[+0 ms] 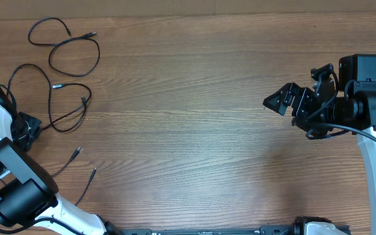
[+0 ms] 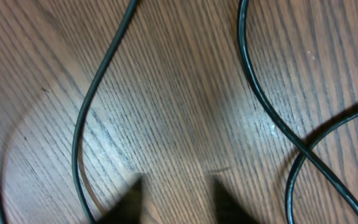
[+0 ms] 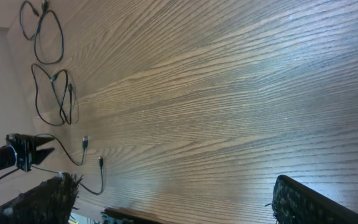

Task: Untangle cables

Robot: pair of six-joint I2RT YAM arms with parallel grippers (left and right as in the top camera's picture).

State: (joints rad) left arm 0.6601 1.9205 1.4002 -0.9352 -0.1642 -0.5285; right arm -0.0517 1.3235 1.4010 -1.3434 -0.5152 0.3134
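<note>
Cables (image 1: 70,85) lie in loose loops on the wood table (image 1: 194,130), just ahead of the left fingers and far off to the left of the right ones. Two plug ends (image 1: 78,151) lie apart from the loops, near the left arm (image 1: 18,189).

Left gripper (image 2: 176,208): fingertips (image 2: 129,202) partway apart, bare wood in the gap, holding nothing. In left wrist view one cord (image 2: 78,143) curves down just beside the tip on the left of the view, outside the gap; can't tell if it touches. Well out past the other tip two cords cross (image 2: 306,147), flat on the wood. A short bit of cord also shows at the far left edge of that view.

Right gripper (image 3: 173,186): fingers (image 3: 48,199) spread wide, only tabletop btwn them, holding nothing. It hangs over the right side of the table, well apart from every cable. In right wrist view the loops show far beyond the fingers, upper left.
</note>
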